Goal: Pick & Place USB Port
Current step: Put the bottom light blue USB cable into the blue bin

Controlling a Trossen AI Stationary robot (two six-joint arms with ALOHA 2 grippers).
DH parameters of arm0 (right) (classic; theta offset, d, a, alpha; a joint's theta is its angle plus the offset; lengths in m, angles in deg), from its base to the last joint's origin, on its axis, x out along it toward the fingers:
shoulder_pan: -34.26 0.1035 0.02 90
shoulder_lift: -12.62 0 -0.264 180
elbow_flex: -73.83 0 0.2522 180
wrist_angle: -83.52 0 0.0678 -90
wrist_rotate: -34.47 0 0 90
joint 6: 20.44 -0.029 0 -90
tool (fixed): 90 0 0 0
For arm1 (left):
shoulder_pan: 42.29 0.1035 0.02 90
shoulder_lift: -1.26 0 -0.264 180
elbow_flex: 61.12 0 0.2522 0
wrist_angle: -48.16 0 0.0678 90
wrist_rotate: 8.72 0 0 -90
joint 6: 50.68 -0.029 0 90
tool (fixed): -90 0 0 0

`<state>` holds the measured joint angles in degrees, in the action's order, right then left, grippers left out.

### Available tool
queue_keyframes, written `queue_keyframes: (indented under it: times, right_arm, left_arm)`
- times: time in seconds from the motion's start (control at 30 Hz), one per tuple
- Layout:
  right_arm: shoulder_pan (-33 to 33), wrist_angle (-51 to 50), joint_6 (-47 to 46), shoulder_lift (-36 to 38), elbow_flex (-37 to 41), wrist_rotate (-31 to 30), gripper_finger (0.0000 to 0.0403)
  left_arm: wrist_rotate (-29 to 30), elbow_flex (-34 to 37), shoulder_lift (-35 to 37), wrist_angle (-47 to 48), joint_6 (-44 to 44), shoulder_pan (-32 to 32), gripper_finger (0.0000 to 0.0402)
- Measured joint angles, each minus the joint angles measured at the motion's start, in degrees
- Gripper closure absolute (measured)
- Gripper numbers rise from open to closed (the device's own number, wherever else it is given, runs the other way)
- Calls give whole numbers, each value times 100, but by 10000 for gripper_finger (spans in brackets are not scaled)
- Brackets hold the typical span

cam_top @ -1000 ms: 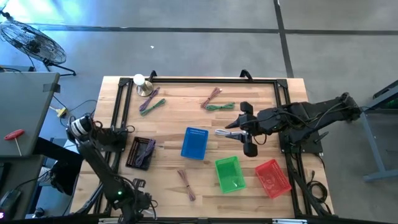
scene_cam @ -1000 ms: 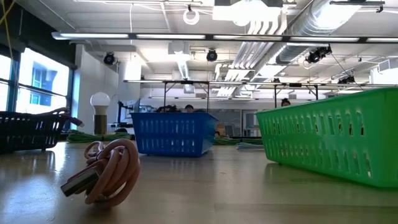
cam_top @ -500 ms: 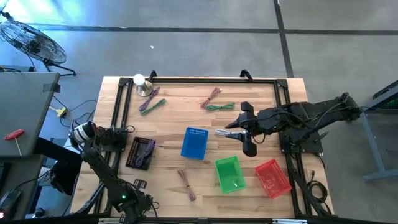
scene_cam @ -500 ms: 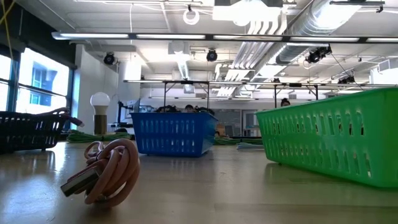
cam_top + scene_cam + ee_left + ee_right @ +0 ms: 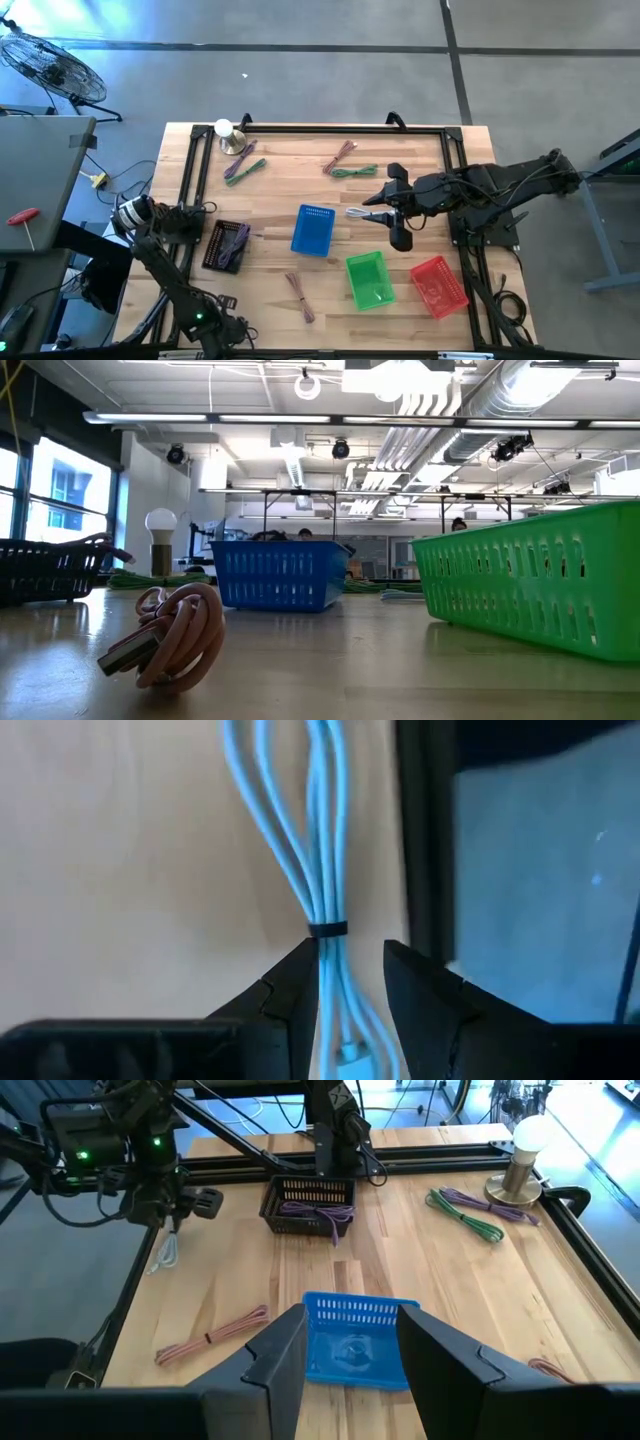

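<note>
A pale blue-white cable bundle point(image 5: 325, 870) with a black tie lies on the wood at the table's near left corner, along the black rail. It also shows as a small pale loop point(image 5: 163, 1257). My left gripper point(image 5: 350, 948) points down over it, open. Its fingers stand on either side of the bundle just below the tie, one close beside it. It shows far off in the right wrist view point(image 5: 178, 1215). My right gripper point(image 5: 372, 210) hangs open above mid-table, right of the blue basket point(image 5: 313, 230), over a whitish cable point(image 5: 357, 212).
A black basket point(image 5: 226, 245) holds a purple cable. Green basket point(image 5: 366, 280) and red basket point(image 5: 438, 285) stand near the near edge. A pink cable point(image 5: 300, 297) lies loose there. More cables point(image 5: 245, 165) point(image 5: 342, 160) and a lamp point(image 5: 228, 135) sit toward the far edge.
My left arm has shifted a little toward the table's near edge, its elbow moving that way in the high view. The right arm, the baskets and the loose cables have stayed where they were.
</note>
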<state>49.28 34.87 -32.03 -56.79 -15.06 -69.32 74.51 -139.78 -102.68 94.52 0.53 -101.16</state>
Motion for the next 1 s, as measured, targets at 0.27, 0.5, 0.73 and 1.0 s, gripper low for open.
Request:
queue_keyframes:
  times: [0.27,0.5,0.73,1.0]
  right_arm:
    - [0,0,-1,0,0,2,256]
    - [2,-1,-29,-25,2,2,256]
    - [0,-2,-37,-171,2,38,256]
    - [7,-2,-37,-462,2,74,256]
  left_arm:
    - [434,24,-11,-206,9,4,291]
    - [519,219,-7,-336,260,3,291]
    - [751,304,4,-428,310,-2,291]
    - [755,306,-154,-327,283,0,353]
